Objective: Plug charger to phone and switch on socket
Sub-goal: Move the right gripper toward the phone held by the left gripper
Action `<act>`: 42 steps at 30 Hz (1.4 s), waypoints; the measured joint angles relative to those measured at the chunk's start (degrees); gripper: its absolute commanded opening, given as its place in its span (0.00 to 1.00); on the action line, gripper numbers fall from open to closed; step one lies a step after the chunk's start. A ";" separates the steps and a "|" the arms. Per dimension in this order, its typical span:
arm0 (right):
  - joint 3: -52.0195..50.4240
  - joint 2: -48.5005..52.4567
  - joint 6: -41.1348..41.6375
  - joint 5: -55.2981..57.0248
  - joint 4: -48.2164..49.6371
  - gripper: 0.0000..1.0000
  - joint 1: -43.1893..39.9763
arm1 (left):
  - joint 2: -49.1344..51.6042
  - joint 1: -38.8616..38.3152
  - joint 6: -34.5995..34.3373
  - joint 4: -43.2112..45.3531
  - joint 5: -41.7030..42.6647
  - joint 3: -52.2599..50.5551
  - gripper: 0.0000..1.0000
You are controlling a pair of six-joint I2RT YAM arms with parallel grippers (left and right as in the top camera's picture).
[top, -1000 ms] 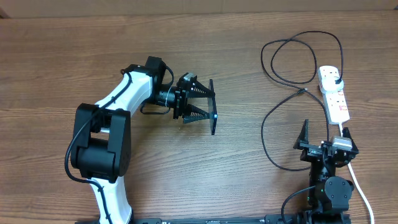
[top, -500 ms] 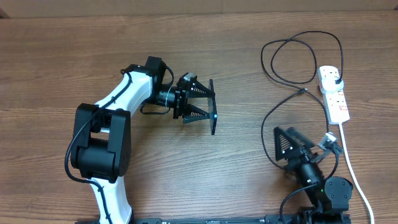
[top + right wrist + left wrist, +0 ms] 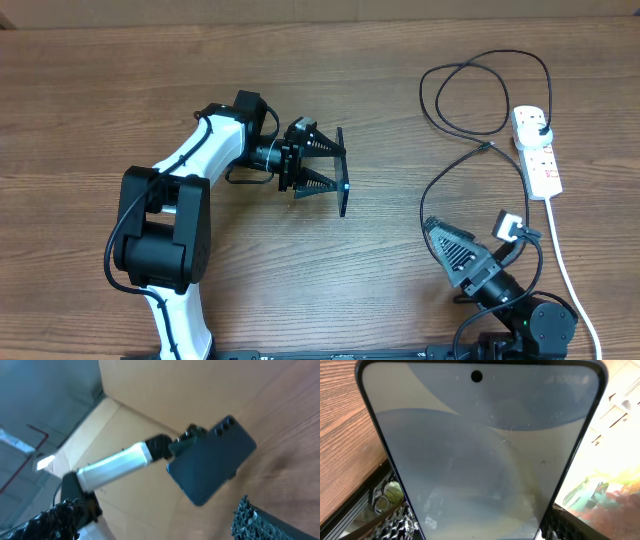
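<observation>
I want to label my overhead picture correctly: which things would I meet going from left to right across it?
From the left: left arm → phone → right gripper → socket. The charger is left out; its loops overlap the last two.

One table (image 3: 100, 80). Two robot arms are at it: the left arm (image 3: 190, 165) at nine o'clock and the right arm (image 3: 545, 322) at five o'clock. One phone (image 3: 342, 172) sits near the centre. One power strip (image 3: 537, 150) lies at two o'clock, with one black adapter (image 3: 540, 124) in it. One black cable (image 3: 423, 205) and one white cord (image 3: 566, 268) are both on the three o'clock side.
</observation>
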 measured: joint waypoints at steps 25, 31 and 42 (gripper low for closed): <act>37.66 26.05 -34.25 7.50 -51.71 0.99 1.25 | 0.00 0.00 0.00 0.13 0.00 0.00 0.63; 42.32 29.97 -36.96 12.70 -52.65 0.99 7.80 | 0.00 0.00 0.00 0.22 0.00 0.00 0.63; 42.32 33.20 -33.22 29.24 -51.80 0.99 29.68 | 0.00 0.00 0.00 0.24 0.00 0.00 0.63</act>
